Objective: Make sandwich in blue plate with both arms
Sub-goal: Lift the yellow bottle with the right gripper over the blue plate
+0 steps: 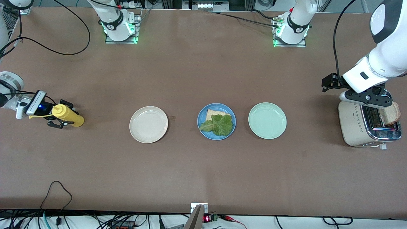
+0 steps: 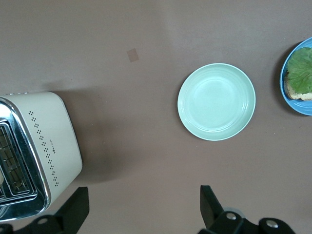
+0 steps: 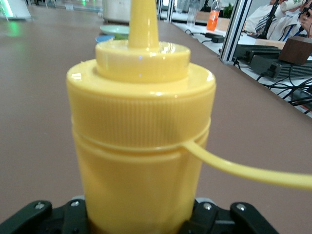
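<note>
A: Where's the sandwich (image 1: 217,122) at?

B: Half built on the blue plate (image 1: 201,118), mid-table btw the cream plate (image 1: 148,124) and the mint plate (image 1: 267,120); one bread slice down, lettuce (image 1: 218,124) on top; no top slice yet.

A: How does it handle?

B: Prob. light and soft; bread squashes if pinched hard, lettuce is limp and likely slides; best to take a slice by its crust edges, gently.

A: 2nd slice?

B: A slice of toast (image 1: 391,114) stands in the toaster (image 1: 356,127) at the left arm's end; left gripper (image 1: 370,98) hangs over the toaster, fingers spread wide, gripping nothing.

A: Right gripper?

B: Right gripper (image 1: 60,118) is at the right arm's end of the table, fingers either side of the yellow mustard bottle (image 1: 68,115); bottle sits btw them, but can't tell if they're pressed on it yet; plastic looks smooth, squeezable, so grip the body w/ care.
</note>
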